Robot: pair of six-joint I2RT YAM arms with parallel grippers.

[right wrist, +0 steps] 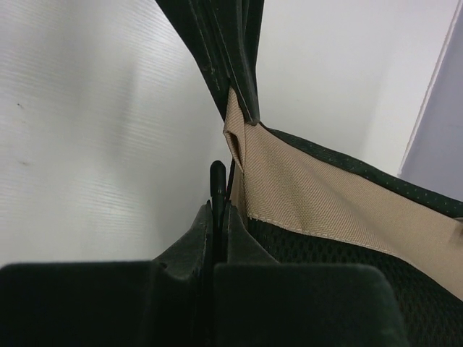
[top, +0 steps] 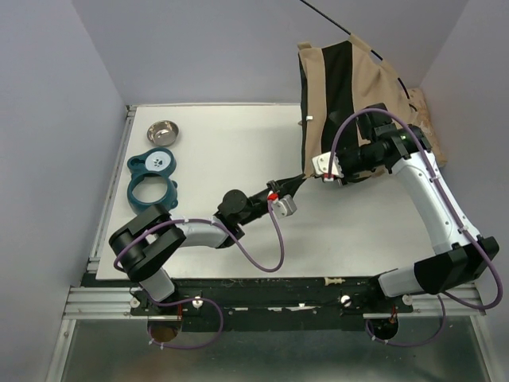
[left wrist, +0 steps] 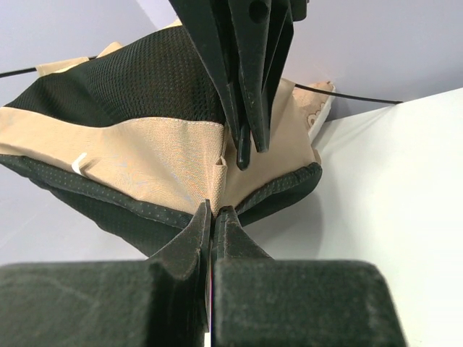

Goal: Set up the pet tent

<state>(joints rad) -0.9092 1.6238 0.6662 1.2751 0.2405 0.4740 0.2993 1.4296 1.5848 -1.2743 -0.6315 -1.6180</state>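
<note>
White table point(top: 231, 135) below me: my left gripper point(left wrist: 215, 213) pinches tight on the pet tent point(top: 358, 79) corner, my right gripper on the tip of a thin black pole.

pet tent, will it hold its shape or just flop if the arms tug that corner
Probably floppy: the pet tent is woven cloth and mesh, and it creases where the left gripper pinches its hem. It is likely light for its size, being thin fabric. The thin black pole looks flexible and may spring when bent.
</note>
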